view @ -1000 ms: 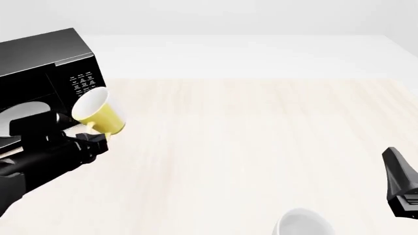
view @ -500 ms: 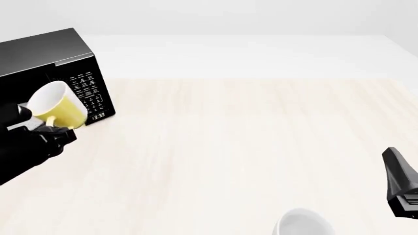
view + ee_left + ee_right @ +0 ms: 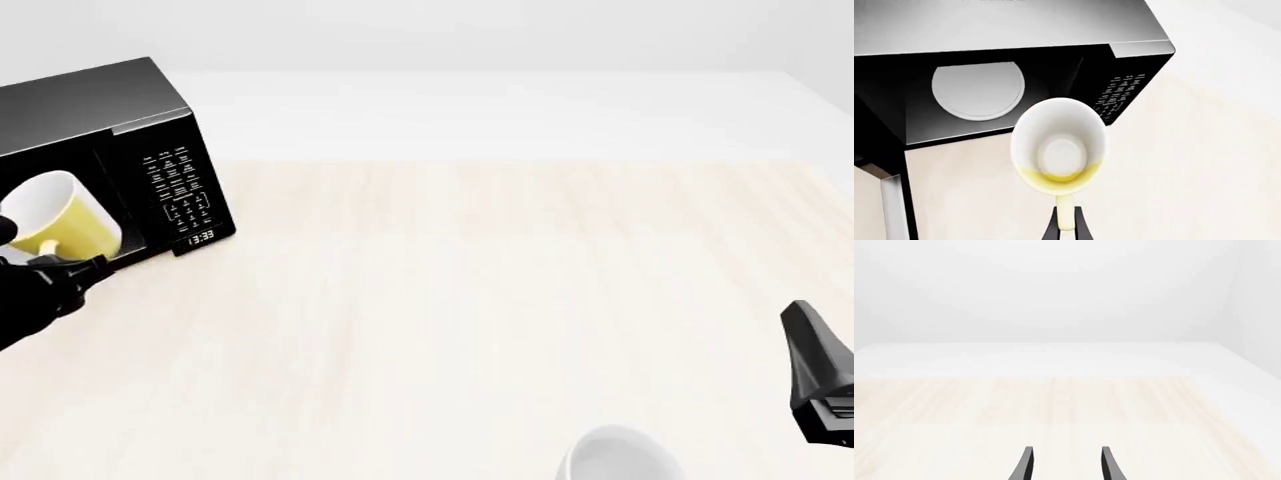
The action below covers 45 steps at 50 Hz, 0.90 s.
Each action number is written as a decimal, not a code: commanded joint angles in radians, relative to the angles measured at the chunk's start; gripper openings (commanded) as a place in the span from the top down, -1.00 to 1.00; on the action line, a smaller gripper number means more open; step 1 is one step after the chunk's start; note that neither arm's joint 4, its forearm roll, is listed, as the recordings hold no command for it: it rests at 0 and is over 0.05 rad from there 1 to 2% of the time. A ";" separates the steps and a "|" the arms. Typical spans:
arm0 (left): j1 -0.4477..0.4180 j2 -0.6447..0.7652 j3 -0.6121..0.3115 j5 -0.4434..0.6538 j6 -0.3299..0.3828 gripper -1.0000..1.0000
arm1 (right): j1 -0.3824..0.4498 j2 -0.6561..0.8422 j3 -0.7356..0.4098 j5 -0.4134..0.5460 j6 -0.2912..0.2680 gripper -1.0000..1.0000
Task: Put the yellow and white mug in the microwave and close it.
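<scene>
The yellow and white mug (image 3: 60,228) hangs tilted by its handle in my left gripper (image 3: 67,265), just in front of the open mouth of the black microwave (image 3: 94,110) at the far left. In the left wrist view the mug (image 3: 1059,150) shows its white inside, and my left gripper (image 3: 1066,225) is shut on the yellow handle. The microwave cavity holds a white round plate (image 3: 978,90); the button panel (image 3: 1121,92) is beside it. My right gripper (image 3: 1064,465) is open and empty, low at the right of the front view (image 3: 817,375).
A plain white cup (image 3: 621,455) stands at the table's front edge, near the right arm. The microwave's open door (image 3: 894,200) is swung out at its left side. The light wooden table (image 3: 507,300) stretches between the two arms.
My left gripper has carried the mug leftward from in front of the button panel to the microwave's open mouth. The right arm has not moved.
</scene>
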 commanded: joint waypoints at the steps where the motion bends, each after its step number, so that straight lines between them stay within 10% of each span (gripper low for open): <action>1: 0.115 0.035 -0.003 -0.026 0.030 1.00 | 0.000 0.000 0.000 0.000 0.000 -1.00; 45: 0.189 0.257 -0.065 -0.121 0.029 1.00 | 0.000 0.000 0.000 0.000 0.000 -1.00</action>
